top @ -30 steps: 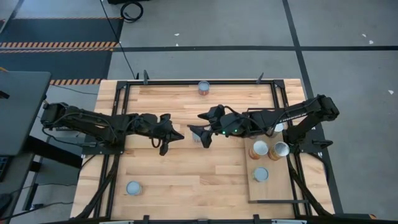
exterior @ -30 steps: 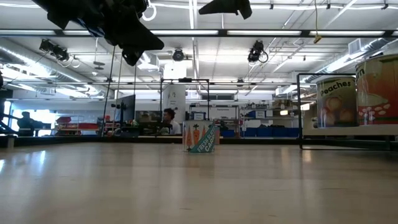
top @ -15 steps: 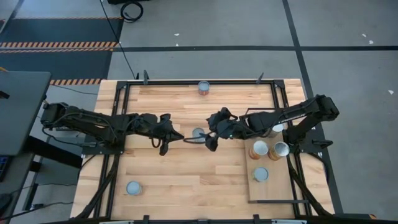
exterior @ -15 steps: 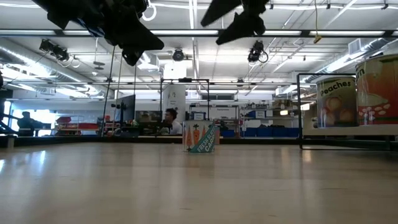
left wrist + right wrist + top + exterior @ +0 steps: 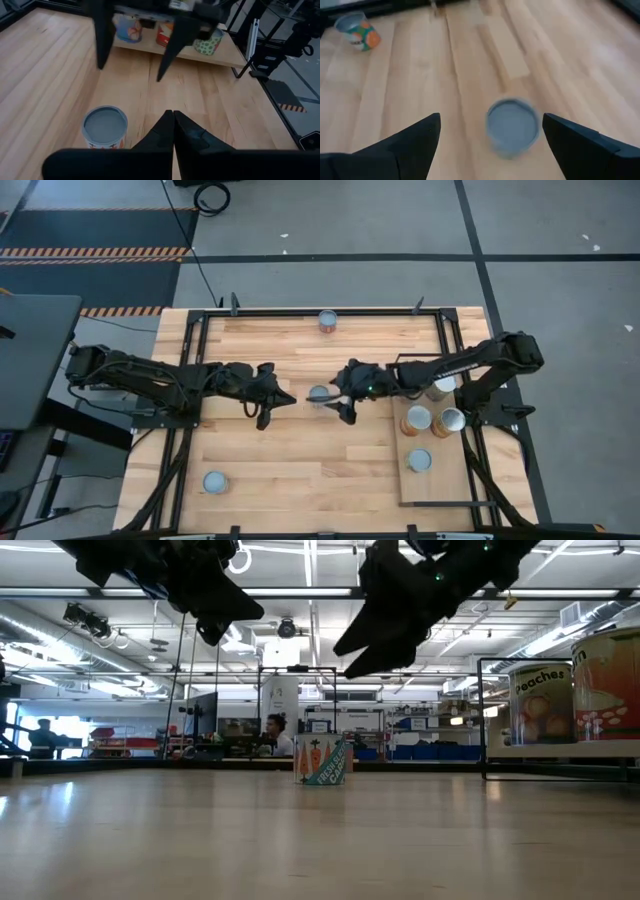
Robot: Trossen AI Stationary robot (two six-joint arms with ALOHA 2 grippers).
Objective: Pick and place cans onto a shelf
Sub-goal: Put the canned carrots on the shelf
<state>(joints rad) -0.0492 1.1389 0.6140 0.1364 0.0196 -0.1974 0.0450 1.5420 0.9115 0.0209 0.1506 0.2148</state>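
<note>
a large open lab or workshop hall — long fluorescent ceiling lights [image 5: 300, 592] and exposed silver ducts [image 5: 60, 625] overhead, rows of cluttered workbenches [image 5: 230, 748] at twelve o'clock with a seated person [image 5: 271, 733], and a grey concrete floor [image 5: 400, 220] marked with orange-black hazard tape [image 5: 95, 252].

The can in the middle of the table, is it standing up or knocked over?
Standing up. The middle can shows its round silvery top facing upward, and the open right gripper hovers around it.

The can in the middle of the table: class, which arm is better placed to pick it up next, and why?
Probably the right. Its hand hangs open beside the middle can, which shows between its fingers in the right wrist view. The left hand is shut and farther off.
</note>
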